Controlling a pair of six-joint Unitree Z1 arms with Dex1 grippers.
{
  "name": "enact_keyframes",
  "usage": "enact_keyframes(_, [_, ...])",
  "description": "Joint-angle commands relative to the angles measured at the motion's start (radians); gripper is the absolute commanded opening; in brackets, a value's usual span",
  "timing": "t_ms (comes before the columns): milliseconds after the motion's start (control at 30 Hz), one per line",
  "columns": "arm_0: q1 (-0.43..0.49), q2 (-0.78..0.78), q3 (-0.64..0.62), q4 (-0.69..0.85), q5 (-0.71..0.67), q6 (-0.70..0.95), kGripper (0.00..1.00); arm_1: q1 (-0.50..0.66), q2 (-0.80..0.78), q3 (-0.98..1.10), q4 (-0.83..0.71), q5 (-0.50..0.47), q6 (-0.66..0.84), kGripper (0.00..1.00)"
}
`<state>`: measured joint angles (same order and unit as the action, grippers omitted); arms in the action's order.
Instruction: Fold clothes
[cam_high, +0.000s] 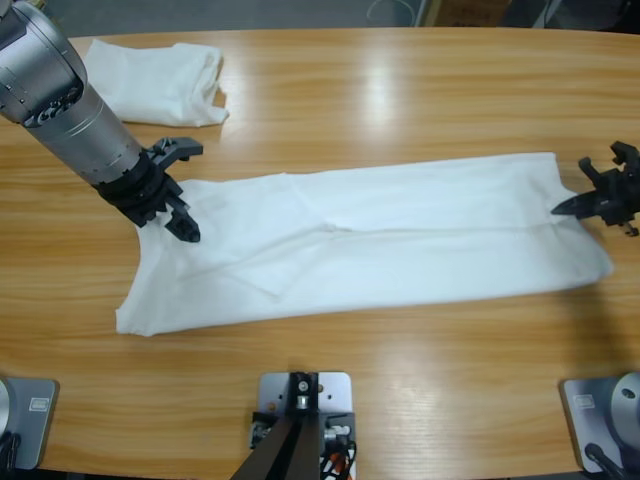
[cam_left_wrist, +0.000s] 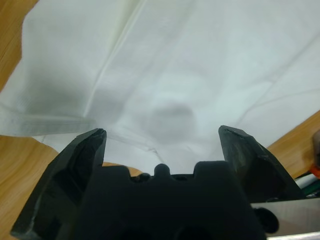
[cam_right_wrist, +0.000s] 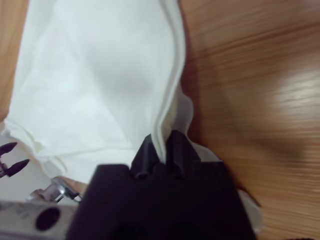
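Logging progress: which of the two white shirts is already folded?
The small folded T-shirt at the table's far left corner. The long T-shirt lies stretched across the middle, between the two grippers.

Silver-grey ribbed arm (cam_high: 70, 110); matte black angular fingers (cam_left_wrist: 82, 165); black gripper body.

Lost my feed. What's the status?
Left gripper open over shirt. Right gripper shut on shirt edge. Folded shirt aside; nothing blocking.

We see one T-shirt (cam_high: 380, 235) lying lengthwise mid-table (cam_high: 400, 90), and behind it at the far left apparently a folded shirt (cam_high: 160, 80).
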<state>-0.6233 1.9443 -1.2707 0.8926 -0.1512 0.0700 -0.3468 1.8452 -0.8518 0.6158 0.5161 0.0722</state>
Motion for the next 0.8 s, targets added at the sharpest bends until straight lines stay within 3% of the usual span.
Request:
enact_keyframes(33, [0.008,-0.002,0.050,0.008,-0.019,0.010,0.876,0.009,-0.236,-0.062,0.103,-0.364,0.023,0.000])
enact_keyframes(467, [0.008,-0.019,0.074,0.006,-0.031,0.010,0.876,0.009,-0.265,-0.125,0.190,-0.635,0.026,0.000])
enact_keyframes(800, [0.008,-0.023,0.076,0.006,-0.031,0.010,0.876,0.022,-0.238,-0.143,0.201,-0.655,0.001,0.000])
